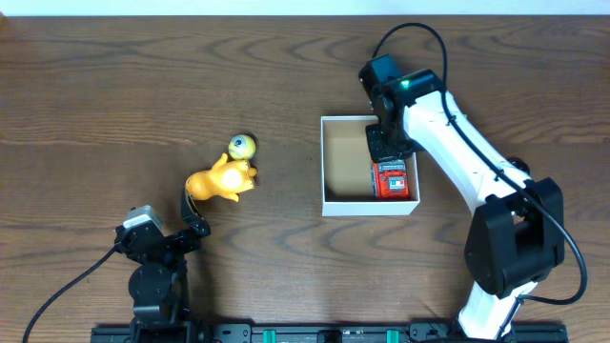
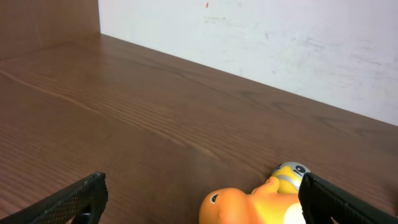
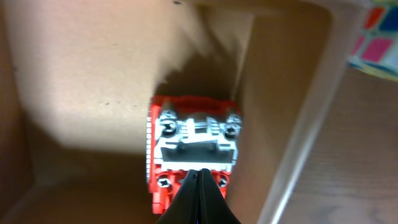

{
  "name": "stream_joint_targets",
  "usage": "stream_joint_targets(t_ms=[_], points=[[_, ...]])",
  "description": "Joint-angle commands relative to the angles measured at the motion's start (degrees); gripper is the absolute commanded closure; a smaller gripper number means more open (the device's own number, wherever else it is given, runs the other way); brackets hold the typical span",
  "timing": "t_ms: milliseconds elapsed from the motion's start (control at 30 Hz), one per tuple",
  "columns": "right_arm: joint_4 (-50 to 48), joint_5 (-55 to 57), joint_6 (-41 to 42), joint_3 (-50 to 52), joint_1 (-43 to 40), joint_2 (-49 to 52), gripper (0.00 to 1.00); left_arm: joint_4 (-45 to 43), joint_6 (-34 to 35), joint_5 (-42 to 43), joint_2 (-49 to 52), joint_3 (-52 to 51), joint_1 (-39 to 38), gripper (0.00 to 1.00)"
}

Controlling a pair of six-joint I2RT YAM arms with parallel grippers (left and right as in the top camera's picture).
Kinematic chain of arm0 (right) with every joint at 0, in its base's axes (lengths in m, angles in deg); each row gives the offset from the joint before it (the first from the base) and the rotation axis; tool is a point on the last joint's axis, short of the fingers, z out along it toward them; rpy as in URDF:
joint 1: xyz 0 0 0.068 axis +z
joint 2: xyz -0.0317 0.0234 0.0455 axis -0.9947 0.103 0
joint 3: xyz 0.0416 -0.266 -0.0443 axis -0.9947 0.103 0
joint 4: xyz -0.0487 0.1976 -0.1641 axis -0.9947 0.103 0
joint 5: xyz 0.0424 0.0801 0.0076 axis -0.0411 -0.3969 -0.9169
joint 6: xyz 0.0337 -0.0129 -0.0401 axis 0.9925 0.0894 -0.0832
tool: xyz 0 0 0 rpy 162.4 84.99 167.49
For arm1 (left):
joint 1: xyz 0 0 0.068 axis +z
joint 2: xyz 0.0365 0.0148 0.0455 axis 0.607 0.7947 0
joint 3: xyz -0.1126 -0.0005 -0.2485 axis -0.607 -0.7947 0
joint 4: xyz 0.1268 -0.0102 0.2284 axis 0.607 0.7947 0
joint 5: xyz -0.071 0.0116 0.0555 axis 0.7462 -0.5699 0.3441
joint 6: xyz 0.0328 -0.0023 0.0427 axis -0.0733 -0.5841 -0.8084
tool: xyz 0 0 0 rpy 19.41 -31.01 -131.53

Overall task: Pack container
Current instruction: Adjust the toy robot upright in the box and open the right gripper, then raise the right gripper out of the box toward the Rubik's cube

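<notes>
The container [image 1: 370,208], a white-walled square box with a brown inside, stands right of the table's middle. A red toy [image 1: 392,179] lies in its right part. My right gripper [image 1: 386,143] hangs over the box; in the right wrist view its fingers [image 3: 198,177] are pressed shut and empty just above the red toy [image 3: 193,137], near the box's wall [image 3: 280,93]. An orange toy [image 1: 221,181] and a small yellow-grey round toy [image 1: 242,146] lie on the table to the left. My left gripper [image 2: 203,183] is open, raised, with the orange toy [image 2: 249,205] by its right finger.
A multicoloured cube [image 3: 376,37] shows outside the box's wall in the right wrist view. The round toy [image 2: 291,175] touches the orange toy's far side. The right arm's white links [image 1: 457,143] reach over the table's right side. A pale wall stands beyond the table.
</notes>
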Motion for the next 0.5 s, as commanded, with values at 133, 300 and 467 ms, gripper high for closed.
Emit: stream_joint_targets(t_ms=[133,300,467], points=[[3.43,-2.38,2.47,-0.59,-0.39,0.13,0.99,0.37,-0.96,-0.46,-0.35,-1.64,0.2,0.02],[5.31,-3.39,2.49,-0.59,-0.17,0.13,0.99,0.39,-0.96,-0.46,-0.35,-1.64,0.2,0.02],[7.15,-3.54,2.47,-0.57,-0.13,0.13,0.99,0.37,-0.96,-0.46,-0.35,-1.64,0.2,0.02]])
